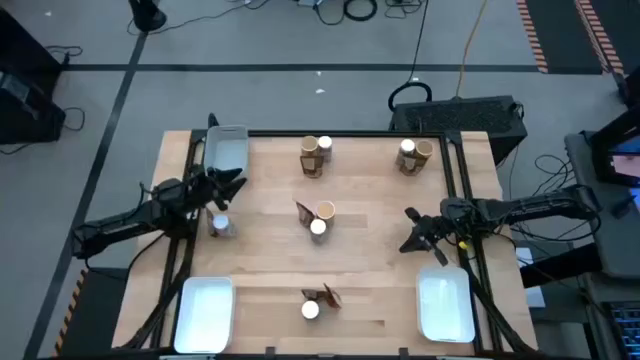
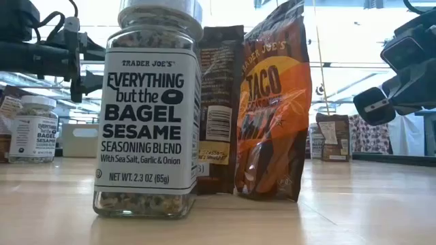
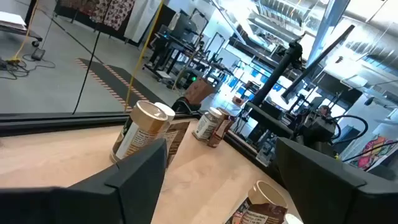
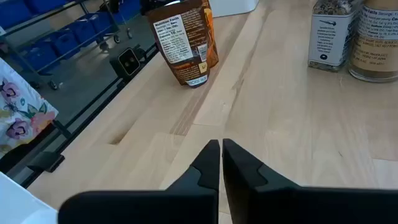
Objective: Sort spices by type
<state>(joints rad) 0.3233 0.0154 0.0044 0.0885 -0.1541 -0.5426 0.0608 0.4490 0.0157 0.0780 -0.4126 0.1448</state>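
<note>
Left gripper [image 1: 226,186] hangs wide open with nothing in it, just above a white-lidded jar [image 1: 219,224] near the table's [image 1: 370,290] left edge. Right gripper [image 4: 220,163] is pinched shut, holding nothing, near the right edge. Sachets [image 1: 305,211] mid-table look tiny from above.

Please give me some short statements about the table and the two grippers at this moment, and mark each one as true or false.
1. The right gripper is shut and holds nothing. True.
2. The left gripper is shut on a jar. False: its fingers stand open with nothing between them, above the white-lidded jar at the table's left edge.
3. Three white trays are on the table. True: one at the far left corner, one at the near left, one at the near right.
4. The near right tray holds two jars. False: no jar shows in it.
5. In the low view, the sesame seasoning jar stands upright. True.
</note>
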